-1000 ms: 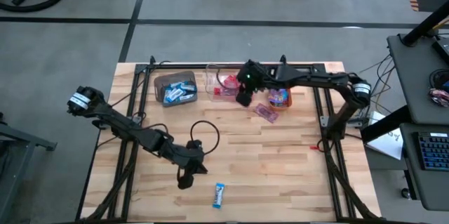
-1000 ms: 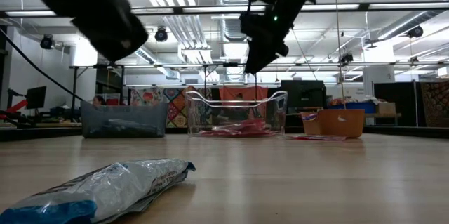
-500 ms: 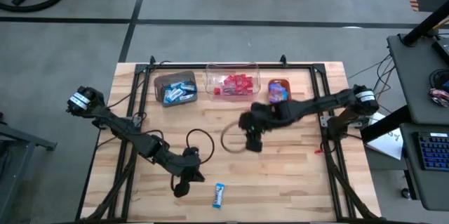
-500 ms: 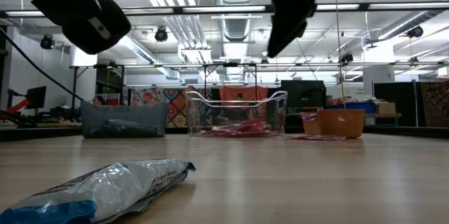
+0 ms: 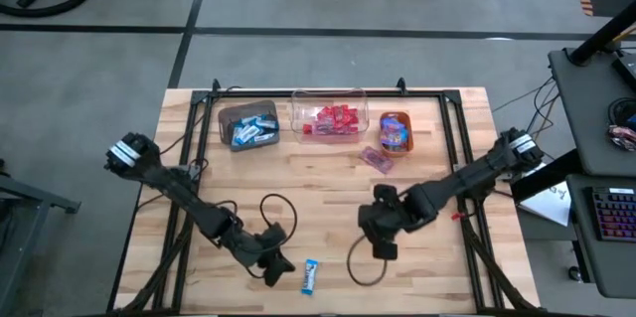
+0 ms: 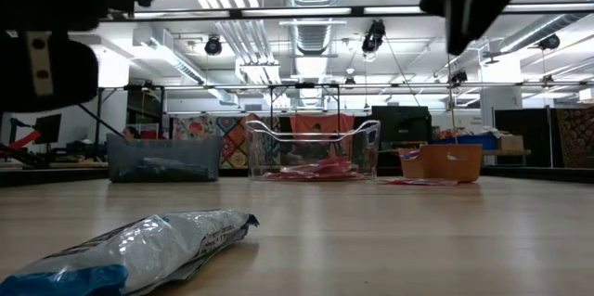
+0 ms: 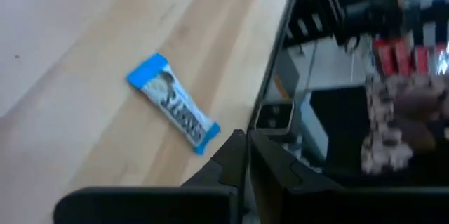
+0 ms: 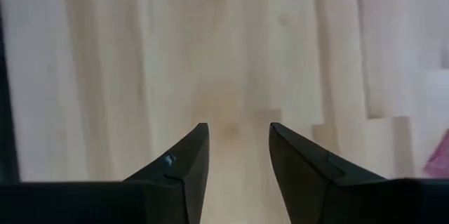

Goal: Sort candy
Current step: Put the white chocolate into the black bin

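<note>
Both arms low over the wooden surface point(image 5: 328, 183)
A blue-and-white candy point(image 5: 310, 275) lies just beside the left gripper point(image 5: 276, 273); the right gripper point(image 5: 382, 247) is nearby.

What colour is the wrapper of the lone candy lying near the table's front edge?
Blue and white; the candy shows best in the left wrist view.

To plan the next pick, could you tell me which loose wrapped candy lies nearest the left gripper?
The blue-and-white wrapped candy, lying just beside the left gripper; the pink wrapped candy lies far off, by the orange bin.
</note>
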You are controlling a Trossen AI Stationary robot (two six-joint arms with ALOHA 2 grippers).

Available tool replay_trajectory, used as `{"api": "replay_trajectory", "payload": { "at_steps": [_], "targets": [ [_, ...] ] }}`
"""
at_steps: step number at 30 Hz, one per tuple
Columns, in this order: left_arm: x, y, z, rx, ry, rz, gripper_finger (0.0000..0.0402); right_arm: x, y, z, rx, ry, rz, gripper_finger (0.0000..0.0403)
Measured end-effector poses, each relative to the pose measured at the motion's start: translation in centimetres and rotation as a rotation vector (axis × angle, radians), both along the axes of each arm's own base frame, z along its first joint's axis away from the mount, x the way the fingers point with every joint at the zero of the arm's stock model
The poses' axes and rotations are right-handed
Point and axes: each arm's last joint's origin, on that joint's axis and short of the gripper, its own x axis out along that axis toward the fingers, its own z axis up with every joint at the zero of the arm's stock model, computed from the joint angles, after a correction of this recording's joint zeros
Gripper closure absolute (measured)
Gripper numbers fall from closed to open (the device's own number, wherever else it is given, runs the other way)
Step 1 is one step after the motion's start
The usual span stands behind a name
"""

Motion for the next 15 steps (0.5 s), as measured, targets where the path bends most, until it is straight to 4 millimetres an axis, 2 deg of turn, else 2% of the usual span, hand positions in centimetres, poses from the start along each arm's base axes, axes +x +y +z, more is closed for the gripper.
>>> {"api": "replay_trajectory", "payload": {
  "at_steps": [4, 9, 15],
  "targets": [
    [0.6, -0.6, -0.7, 0.008, -0.005, 0.082, 0.0401, -0.9, 1.6, -0.1, 0.005, 0.010, 0.026, 0.0257],
    [2.4, -2.0, -0.6, 0.042, 0.012, 0.084, 0.0401, -1.9, 3.1, -0.4, 0.012, 0.025, 0.044, 0.0258],
    [3.8, -3.2, -0.5, 0.167, 0.185, 0.099, 0.0401, -2.9, 4.6, -0.7, 0.011, 0.035, 0.086, 0.0254]
  ]
}}
